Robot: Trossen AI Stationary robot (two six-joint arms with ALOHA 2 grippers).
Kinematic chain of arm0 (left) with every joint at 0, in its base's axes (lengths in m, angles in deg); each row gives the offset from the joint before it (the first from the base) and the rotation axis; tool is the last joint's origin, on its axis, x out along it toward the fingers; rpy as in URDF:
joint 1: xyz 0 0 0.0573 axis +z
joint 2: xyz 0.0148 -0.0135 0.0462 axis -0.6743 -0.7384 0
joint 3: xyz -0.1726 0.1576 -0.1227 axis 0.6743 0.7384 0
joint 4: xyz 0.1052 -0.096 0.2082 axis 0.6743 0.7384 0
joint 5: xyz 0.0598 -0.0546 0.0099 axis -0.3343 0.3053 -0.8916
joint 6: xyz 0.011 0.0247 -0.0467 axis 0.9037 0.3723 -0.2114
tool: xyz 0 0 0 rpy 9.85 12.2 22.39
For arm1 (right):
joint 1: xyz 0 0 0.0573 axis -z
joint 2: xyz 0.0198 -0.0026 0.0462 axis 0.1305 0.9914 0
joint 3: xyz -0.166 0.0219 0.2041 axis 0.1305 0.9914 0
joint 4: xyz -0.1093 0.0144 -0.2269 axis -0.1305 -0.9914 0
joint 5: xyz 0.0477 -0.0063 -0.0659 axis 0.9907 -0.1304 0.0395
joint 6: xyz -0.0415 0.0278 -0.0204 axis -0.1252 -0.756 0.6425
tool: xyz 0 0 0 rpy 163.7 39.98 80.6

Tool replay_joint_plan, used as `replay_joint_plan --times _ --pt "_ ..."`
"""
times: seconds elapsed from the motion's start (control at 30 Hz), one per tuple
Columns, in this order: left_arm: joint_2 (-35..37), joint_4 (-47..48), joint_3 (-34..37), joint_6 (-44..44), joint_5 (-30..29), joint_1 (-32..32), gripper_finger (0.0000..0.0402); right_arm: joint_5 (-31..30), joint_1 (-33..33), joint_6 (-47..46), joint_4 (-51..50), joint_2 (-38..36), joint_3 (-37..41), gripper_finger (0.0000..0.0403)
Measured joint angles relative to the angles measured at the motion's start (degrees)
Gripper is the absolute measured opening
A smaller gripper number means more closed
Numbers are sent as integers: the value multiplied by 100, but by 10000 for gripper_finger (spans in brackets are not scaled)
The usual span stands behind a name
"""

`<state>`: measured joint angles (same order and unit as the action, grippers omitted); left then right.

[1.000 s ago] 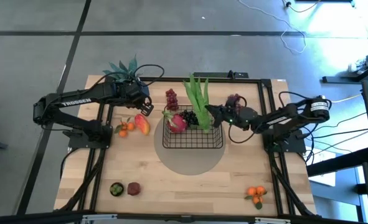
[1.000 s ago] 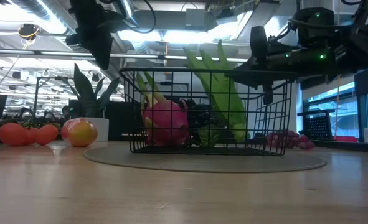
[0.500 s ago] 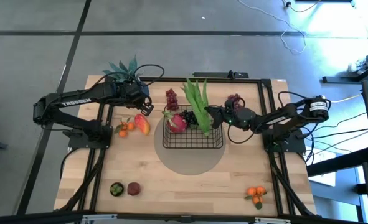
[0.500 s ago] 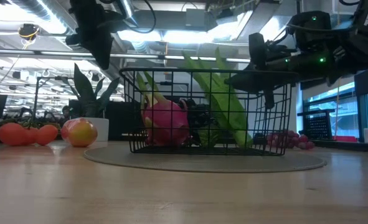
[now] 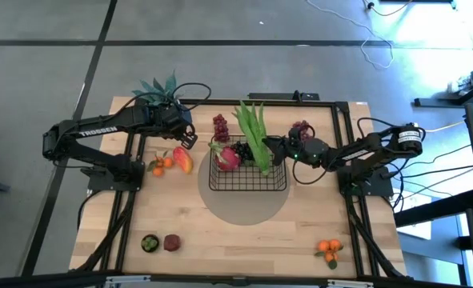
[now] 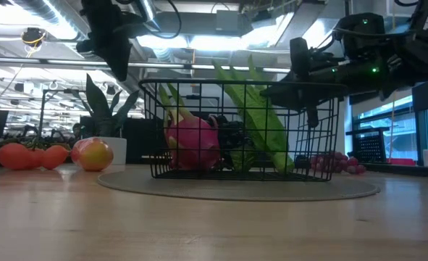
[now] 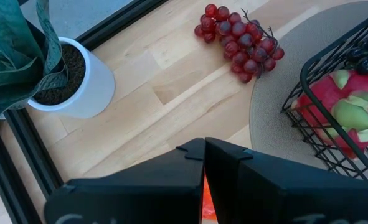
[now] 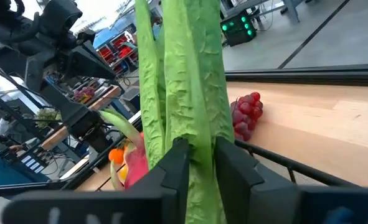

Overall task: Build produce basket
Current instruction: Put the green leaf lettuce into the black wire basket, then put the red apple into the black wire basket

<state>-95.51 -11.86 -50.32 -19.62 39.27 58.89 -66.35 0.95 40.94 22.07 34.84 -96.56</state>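
While the long green pods (image 5: 253, 132) are leaning inside the basket (image 5: 247, 182) at centre frame, the right gripper (image 5: 270, 149) is loosening its fingers around them, apparently releasing; the left gripper (image 5: 190, 137), clenched empty, is hovering left.

Green pods (image 5: 253, 131) tipped further into basket (image 5: 248, 182); right hand (image 5: 270, 146) loosening.

Right gripper (image 5: 270, 149) is extended from the right edge of the table toward its centre, fingers (image 8: 171, 163) slightly parted. Left gripper (image 5: 190, 138) hovers near the table's far left corner, fingers (image 7: 190, 163) pressed together, arm reaching in from the left edge.
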Motion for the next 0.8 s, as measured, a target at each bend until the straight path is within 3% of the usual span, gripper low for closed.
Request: replay_joint_plan --times 0.17,0.5,0.8 --pt "0 2 0 2 0 0 0 -4 0 291 105 0 0 87" --pt "0 107 0 4 2 0 0 -8 0 1612 522 -95 2 89" --pt "149 155 2 -22 13 -1 0 -52 0 2149 522 -888 2 90"
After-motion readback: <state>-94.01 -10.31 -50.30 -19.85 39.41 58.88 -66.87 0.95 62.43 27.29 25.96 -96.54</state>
